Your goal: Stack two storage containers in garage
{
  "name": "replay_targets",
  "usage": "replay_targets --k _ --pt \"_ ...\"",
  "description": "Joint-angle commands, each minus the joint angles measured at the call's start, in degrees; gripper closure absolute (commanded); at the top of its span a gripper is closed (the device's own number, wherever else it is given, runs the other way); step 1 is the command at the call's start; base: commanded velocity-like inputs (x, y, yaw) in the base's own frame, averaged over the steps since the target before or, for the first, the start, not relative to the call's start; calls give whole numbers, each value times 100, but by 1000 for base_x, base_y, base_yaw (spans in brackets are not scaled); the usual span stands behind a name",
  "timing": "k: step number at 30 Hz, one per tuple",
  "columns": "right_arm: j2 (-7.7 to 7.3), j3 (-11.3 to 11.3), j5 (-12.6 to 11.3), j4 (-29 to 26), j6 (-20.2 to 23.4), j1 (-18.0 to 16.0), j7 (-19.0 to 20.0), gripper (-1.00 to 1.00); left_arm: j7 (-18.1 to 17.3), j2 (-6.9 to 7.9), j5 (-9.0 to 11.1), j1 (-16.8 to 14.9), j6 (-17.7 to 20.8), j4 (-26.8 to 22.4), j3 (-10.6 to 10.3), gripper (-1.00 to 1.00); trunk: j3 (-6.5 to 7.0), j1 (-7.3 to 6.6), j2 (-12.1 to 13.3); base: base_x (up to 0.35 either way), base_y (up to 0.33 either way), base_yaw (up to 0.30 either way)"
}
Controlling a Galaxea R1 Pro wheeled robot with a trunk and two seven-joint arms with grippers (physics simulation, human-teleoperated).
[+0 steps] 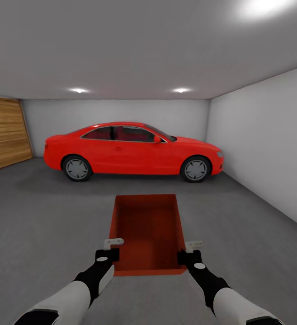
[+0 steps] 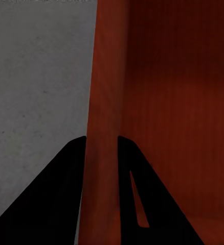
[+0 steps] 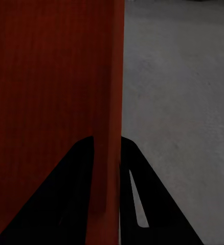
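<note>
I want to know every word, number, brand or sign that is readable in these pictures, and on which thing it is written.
None: no text can be read.
Red car: no badge or plate readable.
Container: plain walls, no label.
Wooden door, white walls, floor: no writing or signs.
Left gripper and right gripper: no markings.
</note>
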Motion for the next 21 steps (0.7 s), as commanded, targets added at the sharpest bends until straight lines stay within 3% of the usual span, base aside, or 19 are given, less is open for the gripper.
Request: replay_targets --k 1,21 --pt "-6 -156 -28 16 -17 -4 -48 100 56 279 -98 -6 -75 -160 452 100 -10 5 -7 322 0 0" --pt "-6 -156 -28 16 -13 -4 -48 100 57 279 -98 -6 -75 -160 456 100 -10 5 -7 322 0 0"
